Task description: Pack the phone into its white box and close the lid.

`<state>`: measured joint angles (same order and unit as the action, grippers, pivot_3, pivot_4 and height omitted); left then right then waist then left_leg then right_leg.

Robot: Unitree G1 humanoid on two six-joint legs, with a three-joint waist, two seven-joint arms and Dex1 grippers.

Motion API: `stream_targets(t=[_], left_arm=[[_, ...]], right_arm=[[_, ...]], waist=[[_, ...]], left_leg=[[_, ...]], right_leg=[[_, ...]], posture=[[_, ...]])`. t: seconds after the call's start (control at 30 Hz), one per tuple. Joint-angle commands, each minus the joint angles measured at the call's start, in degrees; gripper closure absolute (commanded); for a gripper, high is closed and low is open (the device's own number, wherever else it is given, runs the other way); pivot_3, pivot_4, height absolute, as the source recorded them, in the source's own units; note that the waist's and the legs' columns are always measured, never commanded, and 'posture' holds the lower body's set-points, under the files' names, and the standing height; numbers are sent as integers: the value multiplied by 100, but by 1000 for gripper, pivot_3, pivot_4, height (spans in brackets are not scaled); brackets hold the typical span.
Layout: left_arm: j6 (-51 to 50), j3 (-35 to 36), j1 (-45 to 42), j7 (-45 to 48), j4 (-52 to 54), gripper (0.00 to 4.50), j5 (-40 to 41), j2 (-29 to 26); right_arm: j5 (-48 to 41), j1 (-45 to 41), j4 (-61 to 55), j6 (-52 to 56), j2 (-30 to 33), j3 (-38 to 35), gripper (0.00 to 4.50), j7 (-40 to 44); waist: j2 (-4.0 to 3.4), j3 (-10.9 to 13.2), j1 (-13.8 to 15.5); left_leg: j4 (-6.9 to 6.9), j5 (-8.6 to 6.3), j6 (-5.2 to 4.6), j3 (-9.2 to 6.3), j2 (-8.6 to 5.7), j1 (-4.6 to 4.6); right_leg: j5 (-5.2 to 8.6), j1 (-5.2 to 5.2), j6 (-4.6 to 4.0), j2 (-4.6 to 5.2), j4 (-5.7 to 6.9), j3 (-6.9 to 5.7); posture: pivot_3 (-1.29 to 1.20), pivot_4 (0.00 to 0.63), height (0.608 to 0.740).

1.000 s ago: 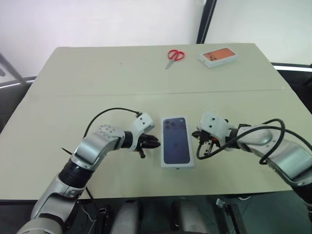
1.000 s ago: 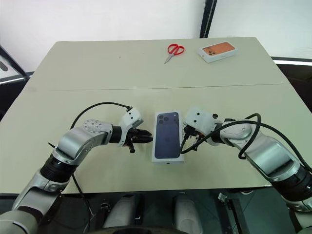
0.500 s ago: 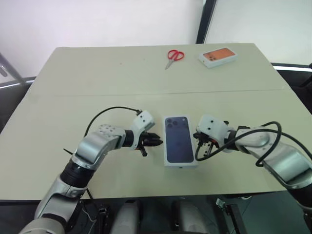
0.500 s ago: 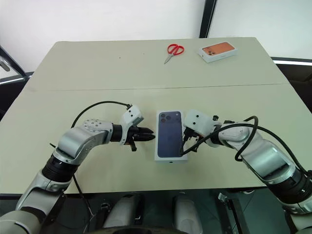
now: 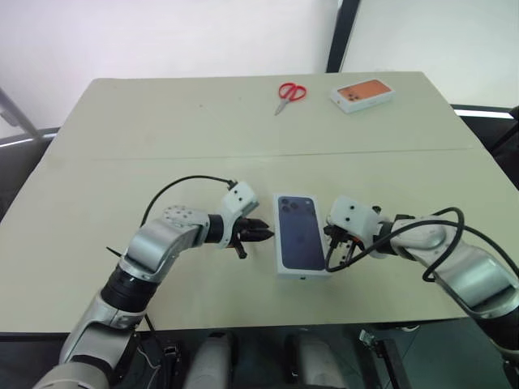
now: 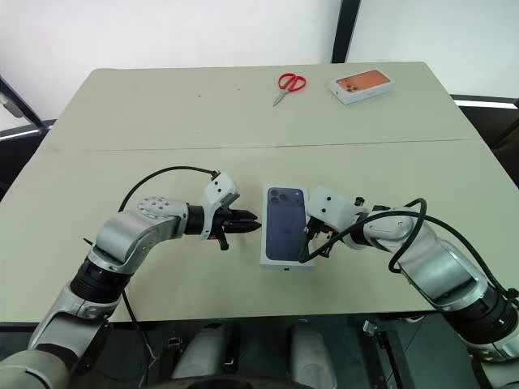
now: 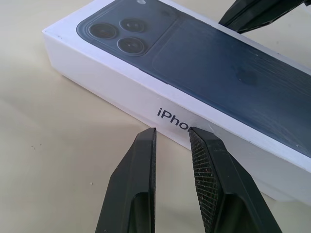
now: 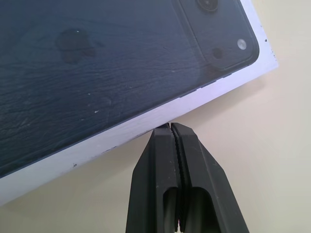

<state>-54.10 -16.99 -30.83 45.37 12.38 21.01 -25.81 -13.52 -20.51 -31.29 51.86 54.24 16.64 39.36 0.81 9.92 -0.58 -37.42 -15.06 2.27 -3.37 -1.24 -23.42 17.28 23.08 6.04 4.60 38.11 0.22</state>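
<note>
closed white cardboard phone box, lid (image 5: 302, 233) w/ dark blue phone picture on top face, lies flat on the pale beige table (image 5: 162, 138), near-centre, long axis running near-to-far, camera end of the print at the far end. lid is seated on the white box; tray beneath not visible separately, phone itself not visible.

left gripper (image 5: 261, 236) sits just left of the box, pointing right at its left long side. its two black fingers (image 7: 138, 184) are a little apart w/ a narrow gap, nothing between them; tips just short of the white side wall w/ the printed lettering, contact cannot be confirmed from the left wrist view.

right gripper (image 8: 171, 127) is just right of the box, aimed left at its right long side. fingers pressed together, nothing pinched; tips at the lower edge of the white side wall, appear to touch it in the right wrist view.

box lies between the two grippers.

far side of table: red-handled scissors (image 5: 290, 94) centre-right, and further right a small white box w/ orange phone picture (image 5: 362, 93). both well apart from the grippers.
</note>
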Motion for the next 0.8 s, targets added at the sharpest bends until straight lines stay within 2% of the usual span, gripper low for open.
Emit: stream_targets(t=[0.03, 0.23, 0.37, 0.47, 0.6, 0.8], left_arm=[[228, -96, 106, 72, 127, 3368, -51, -91], [428, 276, -13, 104, -281, 3368, -39, -254], [492, 655, -520, -220, -705, 3368, 111, 249], [653, 514, -836, -341, -959, 3368, -36, 636], [972, -179, -1081, -402, -1501, 3368, -621, 883], [797, -435, -1185, -378, -1945, 3368, -858, 1012]], right_arm=[[77, 67, -190, -195, 80, -233, 4448, 102], [-203, 231, -148, -515, 275, -1134, 4448, 455], [-769, 479, -247, -515, 151, -1795, 4448, 806], [-1432, 683, -550, -227, -9, -2100, 4448, 1035], [-1404, 1203, -995, -223, -25, -1728, 4448, 916], [-1255, 1721, -1126, -214, -3, -1413, 4448, 642]], waist=[[0, 0, -2], [0, 0, -1], [3, 1, 44], [2, 0, 84], [3, 0, 119], [2, -2, 113]], left_leg=[[0, 0, 0, 0, 0, 0], [0, 0, 0, 0, 0, 1], [-6, 0, 0, -6, -1, 1], [-18, -4, -6, -7, -2, 1], [-22, -5, -8, -8, -10, 4], [-30, -6, -10, -11, -13, 9]], right_leg=[[0, 0, 0, 0, 0, 0], [0, 0, 0, 0, 1, 0], [0, -10, 0, 0, -2, -10], [0, -18, 1, 1, -3, -12], [0, -27, 1, -1, -4, -15], [0, -32, 1, -3, -1, -16]], posture=[[0, 150, 740], [0, 150, 740], [0, 150, 740], [0, 150, 740], [0, 150, 740], [0, 150, 740]])
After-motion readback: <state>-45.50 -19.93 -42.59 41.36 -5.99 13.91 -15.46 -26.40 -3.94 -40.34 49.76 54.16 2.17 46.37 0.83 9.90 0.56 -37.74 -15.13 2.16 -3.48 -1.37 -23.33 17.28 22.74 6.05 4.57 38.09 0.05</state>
